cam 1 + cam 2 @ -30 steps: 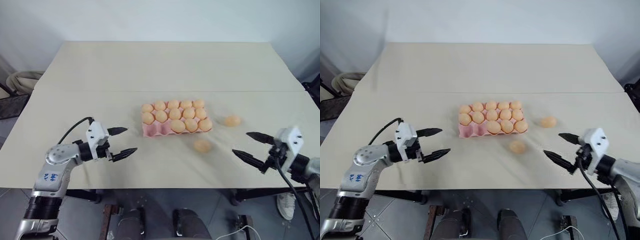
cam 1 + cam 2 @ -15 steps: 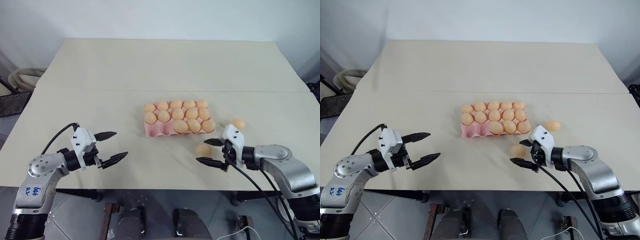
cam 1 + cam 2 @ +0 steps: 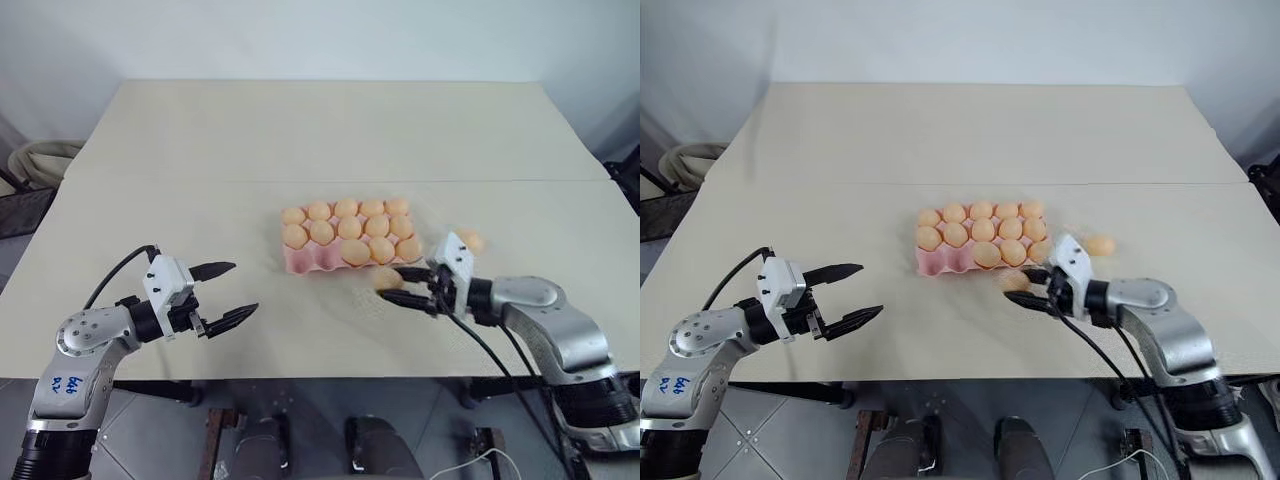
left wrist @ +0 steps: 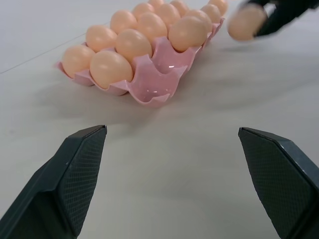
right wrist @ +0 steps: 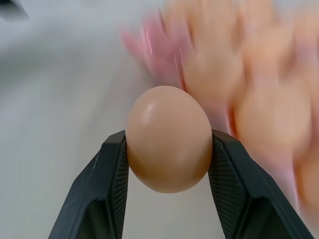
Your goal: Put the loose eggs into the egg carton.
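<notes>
The pink egg carton [image 3: 299, 262] lies mid-table, most cups filled with pale-orange eggs; two front-left cups [image 4: 160, 79] are bare. My right gripper [image 3: 391, 284] is shut on one loose egg [image 5: 168, 137], held just off the carton's front right corner; its fingers [image 5: 112, 184] press both sides. A second loose egg [image 3: 471, 240] rests on the table to the right of the carton, behind my right wrist. My left gripper [image 3: 245, 287] hovers open over the table, well to the left of the carton, with nothing between its fingers [image 4: 82, 169].
The cream table [image 3: 320, 140] has a seam running across it behind the carton. Its front edge lies just under both arms. A rounded pale object [image 3: 40, 158] stands off the table's left side.
My right gripper has swung left, closed on the near loose egg and carried it toward the carton's front right corner. The left gripper has drawn back a little to the left.
</notes>
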